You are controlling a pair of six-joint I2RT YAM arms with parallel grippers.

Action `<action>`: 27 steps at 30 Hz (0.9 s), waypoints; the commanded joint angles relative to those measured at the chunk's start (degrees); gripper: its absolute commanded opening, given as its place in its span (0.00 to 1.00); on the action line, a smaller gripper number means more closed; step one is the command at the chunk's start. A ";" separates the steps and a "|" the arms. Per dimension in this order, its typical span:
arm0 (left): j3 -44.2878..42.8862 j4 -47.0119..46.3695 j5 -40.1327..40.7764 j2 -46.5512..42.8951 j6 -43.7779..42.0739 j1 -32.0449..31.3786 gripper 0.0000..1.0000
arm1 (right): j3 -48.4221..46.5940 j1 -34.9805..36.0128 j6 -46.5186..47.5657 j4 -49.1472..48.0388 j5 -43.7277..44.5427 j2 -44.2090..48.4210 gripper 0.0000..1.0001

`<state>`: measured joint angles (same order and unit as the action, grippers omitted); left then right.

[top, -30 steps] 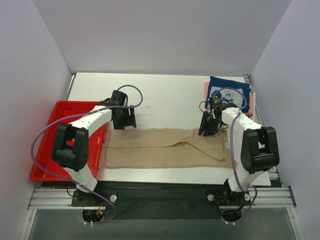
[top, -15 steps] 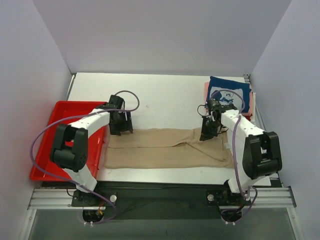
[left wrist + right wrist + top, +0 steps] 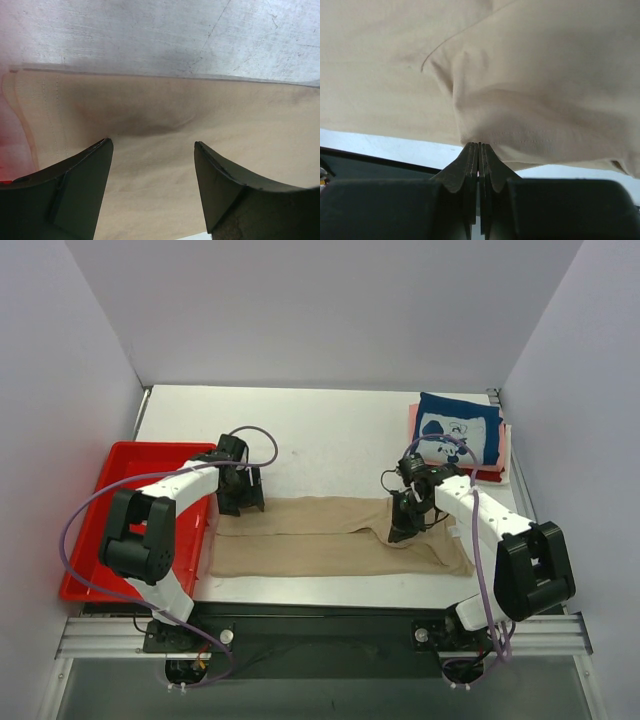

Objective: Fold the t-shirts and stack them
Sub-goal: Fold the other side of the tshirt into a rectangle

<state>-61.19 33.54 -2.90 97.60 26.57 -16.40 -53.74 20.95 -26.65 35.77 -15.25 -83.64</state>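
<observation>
The tan t-shirt (image 3: 310,540) lies as a long folded strip across the near part of the table. My left gripper (image 3: 240,506) is open, its jaws wide apart just over the shirt's far left edge; the cloth (image 3: 210,120) fills the left wrist view between the fingers (image 3: 80,190). My right gripper (image 3: 398,532) is shut on a fold of the tan shirt right of its middle; the cloth (image 3: 530,75) bunches at the closed tips (image 3: 479,146). The navy t-shirt with white print (image 3: 458,428) lies folded at the back right on a pink one (image 3: 412,420) and a red one (image 3: 490,475).
A red plastic tray (image 3: 90,540) stands at the left edge of the table, beside the shirt's left end. Bare white table (image 3: 330,440) lies behind the tan shirt. Grey walls close in the left, right and back.
My right gripper has moved left and nearer, drawing a fold of the tan shirt's right part with it. My left gripper has come down onto the shirt's far left edge.
</observation>
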 commanded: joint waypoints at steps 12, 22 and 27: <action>0.19 -1.99 -0.44 -1.45 -0.11 0.41 0.77 | -2.25 4.10 1.51 5.18 -4.18 1.19 0.43; -4.81 -1.90 0.26 0.92 -0.03 0.49 0.77 | -9.10 -7.73 6.52 6.51 7.76 0.50 0.53; -7.45 -3.48 0.44 3.38 0.33 0.41 0.78 | -11.65 -15.40 8.72 0.03 16.72 -3.89 0.50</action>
<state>-65.43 32.67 -2.83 99.35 26.61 -16.38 -63.22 9.10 -20.45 38.00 -6.96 -84.93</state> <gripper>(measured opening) 0.777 0.504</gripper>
